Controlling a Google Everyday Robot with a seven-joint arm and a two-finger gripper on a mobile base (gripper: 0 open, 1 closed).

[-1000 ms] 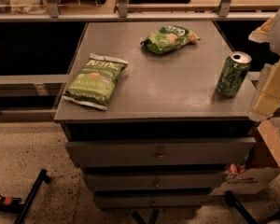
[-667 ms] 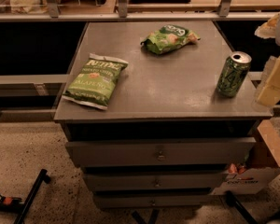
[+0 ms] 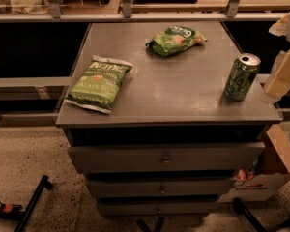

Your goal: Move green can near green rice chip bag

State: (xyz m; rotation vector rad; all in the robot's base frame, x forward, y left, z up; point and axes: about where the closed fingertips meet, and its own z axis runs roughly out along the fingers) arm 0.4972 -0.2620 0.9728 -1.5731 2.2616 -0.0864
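At right of tabletop (image 3: 179, 98): green can (image 3: 241, 76) stood upright.
Rear centre: green rice chip bag (image 3: 176, 39).
Beside can: gripper (image 3: 279, 82) hung, fully open.

Glossy metal green can (image 3: 241, 76) — matt plastic gripper (image 3: 280, 79) beside.

Gripper (image 3: 280, 79) at right edge, partly cropped

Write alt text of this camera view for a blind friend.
A green can stands at the right edge of a grey drawer cabinet, the robot's pale tool beside it. A green rice chip bag lies at the back, a jalapeno chip bag at left.
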